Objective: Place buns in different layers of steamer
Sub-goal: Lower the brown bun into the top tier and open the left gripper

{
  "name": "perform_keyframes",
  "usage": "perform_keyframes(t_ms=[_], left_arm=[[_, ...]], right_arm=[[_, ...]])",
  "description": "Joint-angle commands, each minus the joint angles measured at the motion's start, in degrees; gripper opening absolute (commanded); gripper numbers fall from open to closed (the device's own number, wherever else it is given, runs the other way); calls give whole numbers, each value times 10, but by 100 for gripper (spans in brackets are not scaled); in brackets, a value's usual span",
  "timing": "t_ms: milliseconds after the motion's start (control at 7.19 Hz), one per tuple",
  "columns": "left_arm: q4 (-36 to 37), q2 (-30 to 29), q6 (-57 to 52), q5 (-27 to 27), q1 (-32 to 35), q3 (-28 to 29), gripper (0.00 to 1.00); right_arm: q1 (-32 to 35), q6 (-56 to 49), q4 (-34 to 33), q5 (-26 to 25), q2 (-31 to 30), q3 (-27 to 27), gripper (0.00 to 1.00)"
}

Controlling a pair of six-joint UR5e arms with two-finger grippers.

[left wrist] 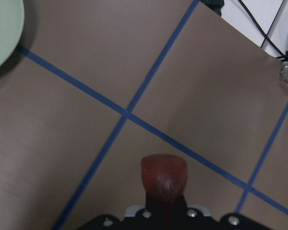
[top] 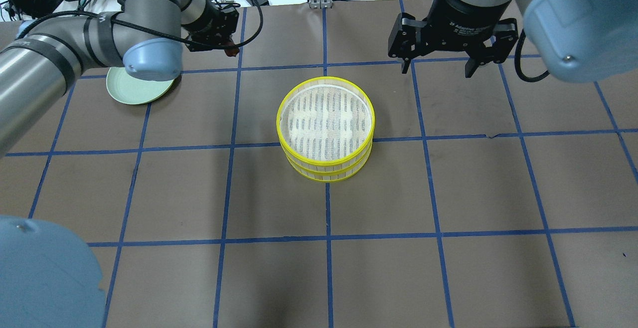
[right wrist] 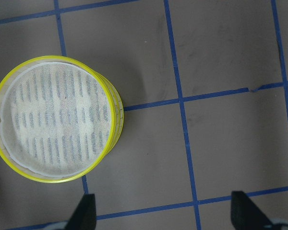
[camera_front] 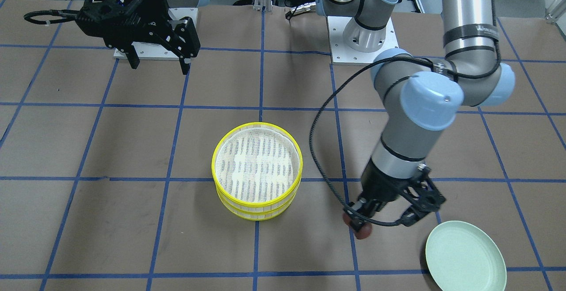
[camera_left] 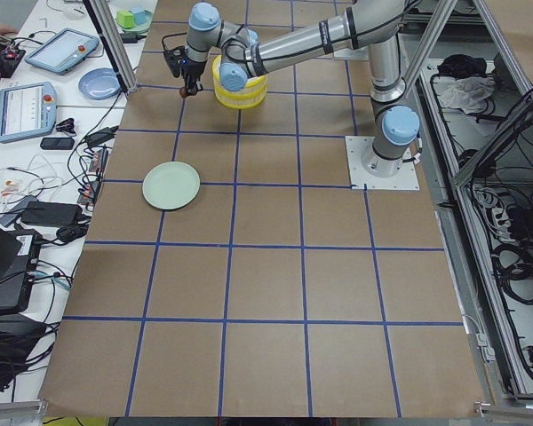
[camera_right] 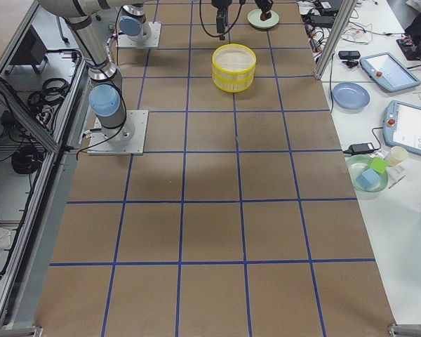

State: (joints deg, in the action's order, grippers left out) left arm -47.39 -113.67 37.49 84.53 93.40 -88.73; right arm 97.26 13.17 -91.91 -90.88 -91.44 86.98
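Note:
Two yellow-rimmed steamer trays are stacked at the table's middle, the top tray (camera_front: pixel 256 203) on the lower tray (camera_front: pixel 258 216). The stack also shows in the overhead view (top: pixel 326 161) and in the right wrist view (right wrist: pixel 116 115). The top tray's white mesh base is bare. My left gripper (camera_front: pixel 359 225) is shut on the dark reddish-brown bun (camera_front: pixel 363 232), low over the table between the stack and the plate. The bun also shows in the left wrist view (left wrist: pixel 164 175) and in the overhead view (top: pixel 230 52). My right gripper (camera_front: pixel 159 65) is open and empty, raised near its base. The cream-white bun is not in view.
A pale green plate (camera_front: pixel 464 255) lies bare beside the left gripper, near the table's operator-side edge, also in the overhead view (top: pixel 137 88). The brown table cover has a blue tape grid. Tablets, cables and a blue plate (camera_left: pixel 98 82) lie on the white bench beyond the table.

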Motion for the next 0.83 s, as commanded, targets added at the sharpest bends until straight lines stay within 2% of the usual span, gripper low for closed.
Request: perform_keyframes(t_ms=[0,278,417,557,696], left_arm=[[-2,-1,106,-33,91,-12,0],[3,0,114,-46,132,-38,3],[0,2,122,-45,141,-43,30],[-2,5,125,-45,143,-43,99],[-3,5,157,-47,144,-46,100]], right_arm=[[-17,-99,2,2,-1,0,100],[-13,-93,-2,4,-3,3,100],[-15,-92,-2,4,-2,2,100],[-16,-91,-1,4,-4,1,100],[-16,-91,-1,4,-11,1,100]])
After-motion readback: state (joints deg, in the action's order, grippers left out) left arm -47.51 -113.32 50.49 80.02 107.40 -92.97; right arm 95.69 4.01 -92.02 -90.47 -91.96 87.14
